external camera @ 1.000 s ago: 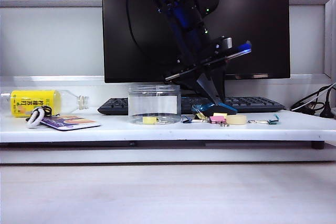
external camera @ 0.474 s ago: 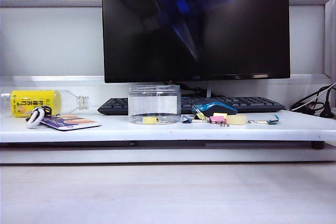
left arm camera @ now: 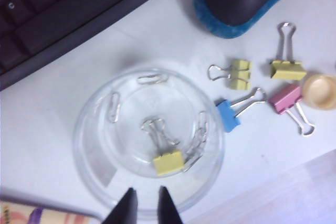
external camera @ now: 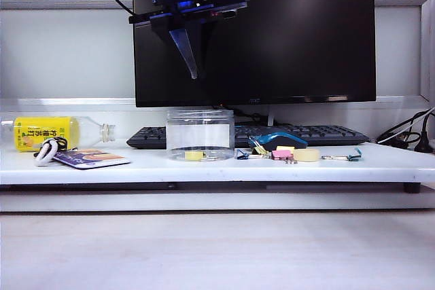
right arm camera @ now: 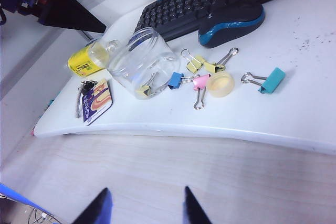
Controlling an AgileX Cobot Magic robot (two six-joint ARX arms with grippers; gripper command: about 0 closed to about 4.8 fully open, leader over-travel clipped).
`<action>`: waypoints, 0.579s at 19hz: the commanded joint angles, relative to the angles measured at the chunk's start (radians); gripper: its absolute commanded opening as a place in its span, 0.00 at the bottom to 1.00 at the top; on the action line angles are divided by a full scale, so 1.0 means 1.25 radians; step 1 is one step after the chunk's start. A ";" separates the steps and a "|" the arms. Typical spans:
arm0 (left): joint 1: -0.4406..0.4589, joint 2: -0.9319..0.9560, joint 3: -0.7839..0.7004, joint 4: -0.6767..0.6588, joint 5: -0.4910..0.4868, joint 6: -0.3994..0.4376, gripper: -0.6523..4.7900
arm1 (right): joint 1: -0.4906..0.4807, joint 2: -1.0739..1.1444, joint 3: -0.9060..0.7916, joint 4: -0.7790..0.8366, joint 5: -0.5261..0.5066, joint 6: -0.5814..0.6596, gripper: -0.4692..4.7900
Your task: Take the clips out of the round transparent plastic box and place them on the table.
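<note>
The round transparent plastic box point(external camera: 200, 134) stands upright on the white table point(external camera: 204, 168). One pale-yellow clip point(left arm camera: 168, 162) lies on the box's point(left arm camera: 149, 140) floor among several paper clips. Two more yellow clips point(left arm camera: 239, 73) point(left arm camera: 287, 69) lie on the table beside the box, near the mouse. My left gripper point(external camera: 191, 66) hangs high above the box, pointing down; its jaws point(left arm camera: 146, 195) stand narrowly apart with nothing between them. My right gripper point(right arm camera: 146, 198) is open and empty over the wood-grain surface in front of the table.
A blue clip point(left arm camera: 228, 115), a pink clip point(left arm camera: 286, 98) and a tape roll point(left arm camera: 320, 90) lie by the yellow clips. A teal clip point(external camera: 350, 157) lies further right. Mouse point(external camera: 277, 140), keyboard point(external camera: 149, 137) and monitor point(external camera: 285, 32) stand behind. Yellow-labelled bottle point(external camera: 54, 132) and card point(external camera: 88, 159) at left.
My left gripper rose from the clips beside the mouse and swung up and left, ending high above the box. The right gripper stayed still.
</note>
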 commanded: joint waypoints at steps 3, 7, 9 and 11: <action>0.000 0.060 0.001 0.012 0.003 -0.058 0.24 | 0.000 0.000 0.003 0.005 -0.002 -0.005 0.42; 0.000 0.109 0.001 0.011 0.018 -0.105 0.24 | 0.000 0.000 0.003 0.005 -0.002 -0.005 0.42; 0.000 0.120 0.001 0.010 0.018 -0.111 0.24 | 0.000 0.000 0.003 0.005 -0.002 -0.005 0.42; 0.001 0.124 0.001 0.015 0.018 -0.128 0.24 | 0.000 0.000 0.003 0.005 -0.001 -0.005 0.42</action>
